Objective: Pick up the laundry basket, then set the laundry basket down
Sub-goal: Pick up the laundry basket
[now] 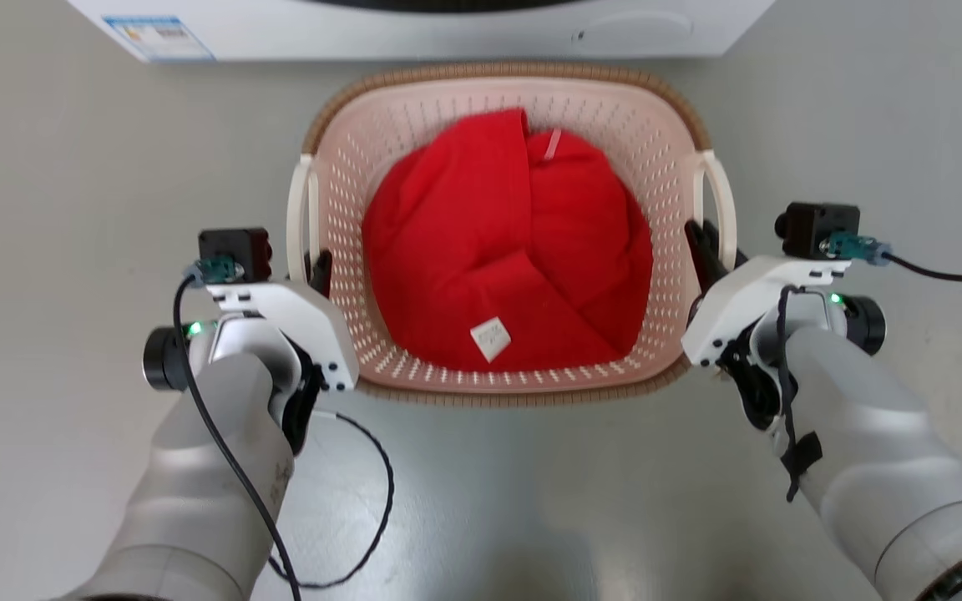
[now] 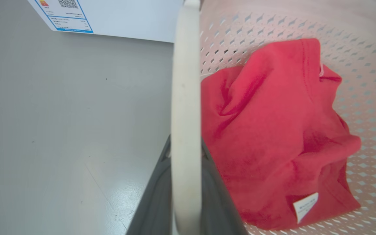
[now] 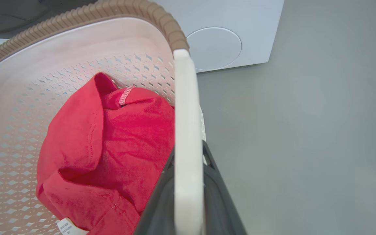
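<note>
While it stands between the two arms, just in front of the white washing machine [image 1: 414,37], the laundry basket [image 1: 514,73] is gripped on both of its short sides. The left gripper [image 1: 319,269] is closed on the left handle [image 1: 301,209], the white loop on the basket's left side. In the left wrist view, dark fingers [image 2: 155,202] are seen pressed against either face of that pale strap, with no gap visible between pad and plastic. The right gripper [image 1: 702,242] is closed in the same way on the right handle [image 1: 721,200]. In the right wrist view, its fingers [image 3: 222,202] are seen flanking the white strap just below the brown woven-look rim.

A crumpled red garment [image 1: 506,242] is heaped inside the basket and covers most of the perforated bottom. A small white label [image 1: 490,340] is turned up on the cloth near the wall closest to the robot. The basket is framed on the left, right and near sides by grey floor [image 1: 55,209], and a loop of black cable [image 1: 377,501] is seen hanging by the left forearm. Whether the basket rests on the floor or is held just clear of it cannot be told from these views.
</note>
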`<state>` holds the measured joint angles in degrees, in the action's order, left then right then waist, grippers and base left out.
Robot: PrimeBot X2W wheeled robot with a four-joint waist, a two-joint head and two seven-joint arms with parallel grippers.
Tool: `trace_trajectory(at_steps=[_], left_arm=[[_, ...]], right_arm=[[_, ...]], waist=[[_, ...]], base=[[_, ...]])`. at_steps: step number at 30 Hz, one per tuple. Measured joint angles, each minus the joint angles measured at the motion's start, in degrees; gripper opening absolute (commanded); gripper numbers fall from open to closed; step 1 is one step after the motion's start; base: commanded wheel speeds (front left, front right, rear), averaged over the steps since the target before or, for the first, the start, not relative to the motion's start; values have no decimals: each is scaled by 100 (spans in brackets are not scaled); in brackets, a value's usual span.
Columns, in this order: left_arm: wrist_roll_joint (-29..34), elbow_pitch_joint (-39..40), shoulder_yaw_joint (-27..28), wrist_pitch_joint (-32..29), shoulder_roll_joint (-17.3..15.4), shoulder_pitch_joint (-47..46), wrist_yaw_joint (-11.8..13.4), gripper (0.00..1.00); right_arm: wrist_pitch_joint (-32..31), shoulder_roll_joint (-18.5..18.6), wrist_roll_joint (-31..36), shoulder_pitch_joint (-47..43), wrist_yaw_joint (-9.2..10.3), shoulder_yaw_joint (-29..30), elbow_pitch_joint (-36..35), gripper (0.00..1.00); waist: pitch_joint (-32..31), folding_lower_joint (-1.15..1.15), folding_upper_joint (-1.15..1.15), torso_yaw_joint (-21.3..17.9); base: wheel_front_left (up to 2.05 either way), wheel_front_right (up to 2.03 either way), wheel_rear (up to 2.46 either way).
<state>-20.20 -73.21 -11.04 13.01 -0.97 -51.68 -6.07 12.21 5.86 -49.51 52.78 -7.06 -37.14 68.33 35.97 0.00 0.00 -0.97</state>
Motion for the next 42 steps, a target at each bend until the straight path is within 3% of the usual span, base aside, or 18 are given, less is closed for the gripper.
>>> trace_trajectory(at_steps=[25,42], left_arm=[[-748,-97,-533,-858,24,1624,0,0],[-1239,371,-1067,-1310,-35,2479,116,0]], right_arm=[[-810,-87,-580,-1535,0,-594,113,0],[-898,-93,-907,-2268,0,-648,103,0]], waist=[[-2444,0,0,-25],[-3301,-1,0,86]], base=[[0,0,0],[0,0,0]])
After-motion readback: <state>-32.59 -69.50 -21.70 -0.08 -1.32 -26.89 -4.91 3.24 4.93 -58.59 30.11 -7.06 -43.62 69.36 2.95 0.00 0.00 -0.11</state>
